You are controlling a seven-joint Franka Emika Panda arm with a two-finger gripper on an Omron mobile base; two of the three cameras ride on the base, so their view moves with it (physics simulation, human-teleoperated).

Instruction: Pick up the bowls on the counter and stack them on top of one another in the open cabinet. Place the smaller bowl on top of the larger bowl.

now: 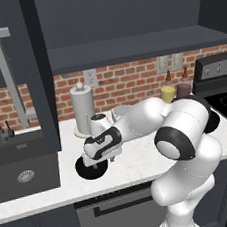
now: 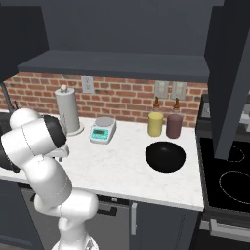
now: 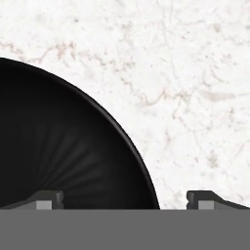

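Gripper: the gripper (image 3: 124, 199) is spread fully wide with nothing held, straddling the rim of the near bowl (image 3: 63, 151).
Near bowl: it sits on the bench (image 1: 142, 165), in front of the paper-towel holder (image 1: 83, 109).
Far bowl: the larger-looking bowl (image 2: 165, 156) stands well apart, near the yellow canister (image 2: 155, 124).
Step advice: the rim is best kept centred between the fingertips, one inside and one outside, before closing.
Orientation: both bowls open upward; being round, no long axis is offered.
Cabinet: the open cabinet (image 1: 127, 48) hangs above the bench.

Pretty flat, even rendered light; soft sheen inside the black bowl (image 3: 58, 146); upper cabinets (image 2: 122, 29) sit dim; everything's slightly soft, low-res.
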